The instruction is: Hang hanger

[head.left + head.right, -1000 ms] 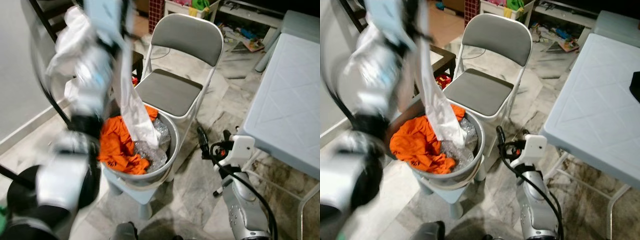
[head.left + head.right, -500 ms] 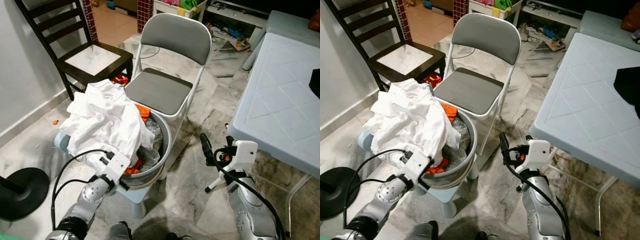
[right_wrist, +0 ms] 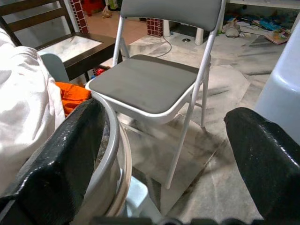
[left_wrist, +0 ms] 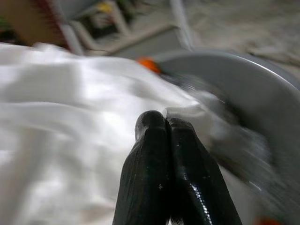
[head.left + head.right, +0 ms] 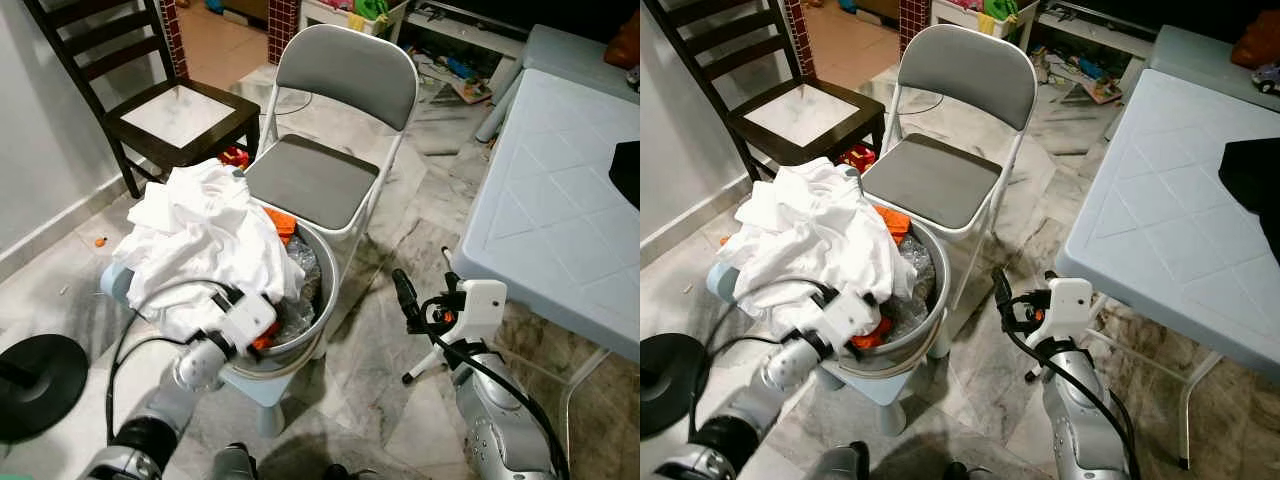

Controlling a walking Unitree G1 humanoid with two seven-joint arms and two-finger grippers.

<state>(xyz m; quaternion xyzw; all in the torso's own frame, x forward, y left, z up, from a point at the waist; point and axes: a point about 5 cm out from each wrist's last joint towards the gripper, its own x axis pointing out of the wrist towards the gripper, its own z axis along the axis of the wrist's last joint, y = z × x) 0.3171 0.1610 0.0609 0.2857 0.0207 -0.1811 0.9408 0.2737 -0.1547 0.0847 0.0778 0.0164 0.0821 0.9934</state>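
One white garment (image 5: 205, 235) lies heaped over the left side of the grey basin (image 5: 331, 283), spilling across its rim and down the outside. Under it, at the basin's far edge, I see a bit of orange cloth (image 5: 283, 222), and crinkled clear plastic (image 5: 302, 290) lines the inside wall.

My left gripper (image 4: 164, 123) sits at the basin's near rim, right against the white fabric. Its two black fingers (image 4: 150, 159) are pressed flat together, and I see no cloth caught between them. The wrist picture is blurred around them.

My right gripper (image 3: 164, 150) hangs low, off to the basin's right and apart from it, over the marble floor. Its fingers (image 3: 65, 154) are spread wide with nothing in them.

The basin rests on a pale blue stool (image 5: 265, 385). Just behind the basin stands a grey folding chair (image 5: 320, 180), its seat almost touching the rim. A dark wooden chair (image 5: 180, 110) stands further back and to the left. A pale blue table (image 5: 560, 220) stands well to the basin's right, and a black round base (image 5: 40, 385) lies on the floor to its left.
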